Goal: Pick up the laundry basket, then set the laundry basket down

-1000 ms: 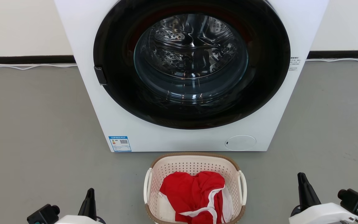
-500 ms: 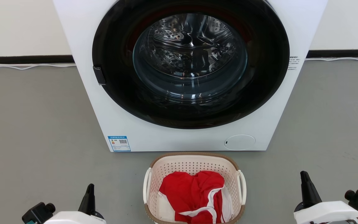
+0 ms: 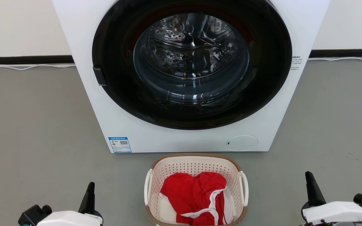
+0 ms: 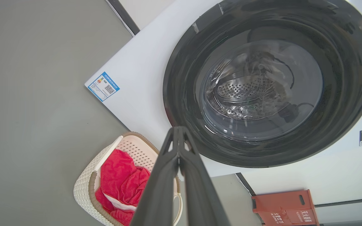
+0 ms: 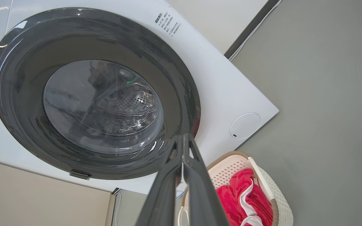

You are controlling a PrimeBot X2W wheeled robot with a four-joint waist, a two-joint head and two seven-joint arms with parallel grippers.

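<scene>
Laundry basket (image 3: pixel 196 166) is seen standing on the floor (image 3: pixel 42 125), just before the washer (image 3: pixel 168 141), a red cloth (image 3: pixel 193 194) inside. The left end effector (image 3: pixel 90 187) and right end effector (image 3: pixel 309 177) are held apart from it on either side, fingers pressed together, nothing pinched. Both a basket awaiting lifting and one already set down are fitted by this.

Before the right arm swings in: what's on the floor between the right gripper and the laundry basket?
Nothing. In the head view, the grey floor between the right gripper and the laundry basket is bare.

White washer (image 3: pixel 181 141) on grey floor (image 3: pixel 36 125), red crate (image 4: pixel 284 207) nearby.
</scene>
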